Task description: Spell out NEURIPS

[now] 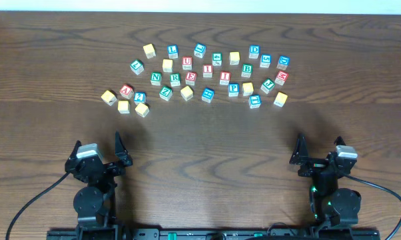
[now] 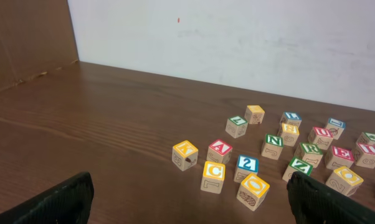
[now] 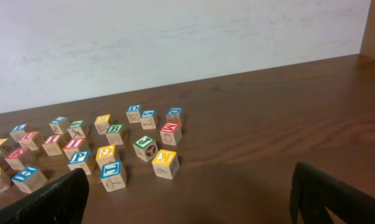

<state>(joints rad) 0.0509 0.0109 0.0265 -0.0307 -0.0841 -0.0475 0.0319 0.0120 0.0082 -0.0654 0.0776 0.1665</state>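
Small wooden letter cubes lie scattered across the far half of the table. In the overhead view I read green N (image 1: pixel 156 78), green R (image 1: pixel 175 79), red E (image 1: pixel 191 78), red U (image 1: pixel 187 63), red I (image 1: pixel 207 70) and blue P (image 1: pixel 233 88); a yellow-faced cube (image 1: pixel 234 58) sits behind them. The left wrist view shows N (image 2: pixel 274 142), R (image 2: pixel 311 150), U (image 2: pixel 322 133) and E (image 2: pixel 341 154). P (image 3: pixel 79 158) shows in the right wrist view. My left gripper (image 1: pixel 98 150) and right gripper (image 1: pixel 319 150) rest open near the front edge, nothing between their fingers, far from the cubes.
Other cubes mix with these: red A (image 1: pixel 126 90), blue L (image 1: pixel 172 50), blue D (image 1: pixel 254 50), green B (image 1: pixel 246 69), green Z (image 1: pixel 165 93), yellow C (image 2: pixel 213 171), blue T (image 3: pixel 111 169). Bare dark wood table (image 1: pixel 207 147) lies between the cubes and both grippers. A white wall backs the table.
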